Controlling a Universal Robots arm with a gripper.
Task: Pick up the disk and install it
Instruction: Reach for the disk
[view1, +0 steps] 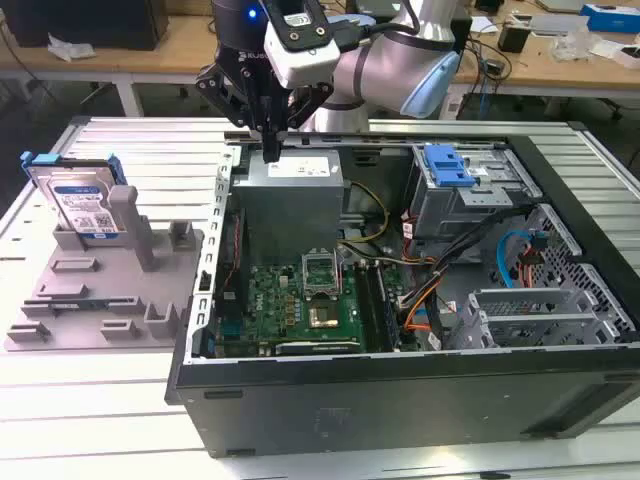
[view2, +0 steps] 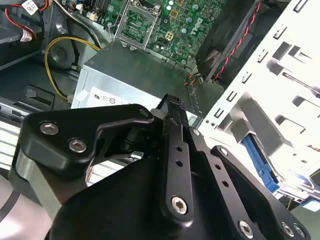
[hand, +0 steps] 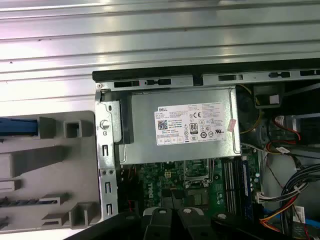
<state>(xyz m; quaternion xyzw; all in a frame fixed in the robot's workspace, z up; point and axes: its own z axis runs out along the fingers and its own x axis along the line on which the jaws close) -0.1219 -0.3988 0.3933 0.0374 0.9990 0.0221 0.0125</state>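
Black jaws pressed together above boxy grey power supply (view1: 296, 196); flat blue-framed disk (view1: 85, 205) on edge, apart.

bright even light, blown-out glare on metal cage (view2: 283, 62)

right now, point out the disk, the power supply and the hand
disk (view1: 88, 206): exterior view, on its white-and-blue label
power supply (hand: 192, 124): first wrist view, on its white sticker
hand (view1: 270, 150): exterior view, midway between its fingertips
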